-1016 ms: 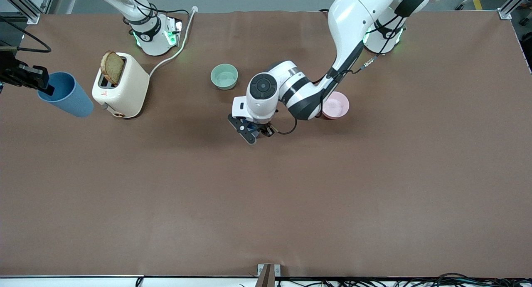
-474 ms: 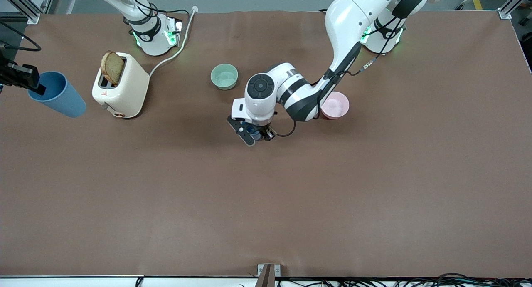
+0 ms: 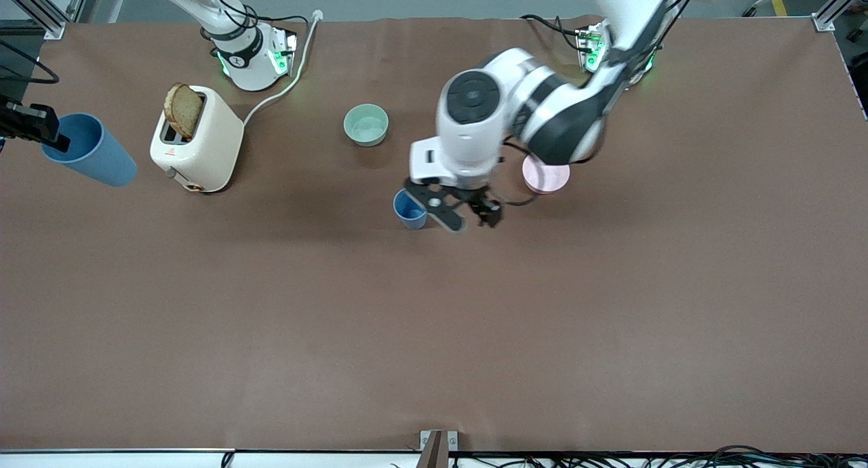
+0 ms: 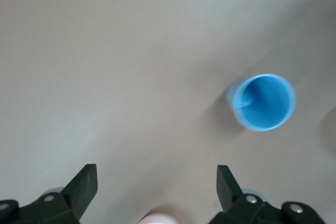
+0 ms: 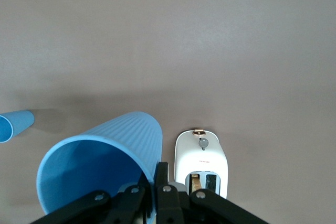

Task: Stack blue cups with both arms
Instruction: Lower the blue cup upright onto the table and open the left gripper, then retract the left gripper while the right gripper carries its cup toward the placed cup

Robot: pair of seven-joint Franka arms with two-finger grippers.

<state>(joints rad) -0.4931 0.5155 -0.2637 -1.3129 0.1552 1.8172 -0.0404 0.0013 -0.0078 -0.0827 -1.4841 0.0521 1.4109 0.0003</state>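
Here my left gripper [image 3: 466, 218] hangs wide open and empty beside the upright matte blue plastic tumbler [image 3: 410, 209]. My right gripper [image 3: 41, 130] clamps the rim of the second ribbed blue tumbler [image 3: 89, 150], held tilted in the air

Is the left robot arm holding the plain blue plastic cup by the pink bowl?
No, the left gripper hangs open and empty, apart from the plain blue plastic cup standing upright on the table.

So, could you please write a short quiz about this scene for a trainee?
1. True or false: the left end effector holds a cup.
2. What is in the toaster?
3. Which bowl is partly under the left arm: A) green bowl B) pink bowl?

Key:
1. False. It is open; the standing cup sits on the table beside it. The right end effector grips the other cup by its rim.
2. A bread slice.
3. B.
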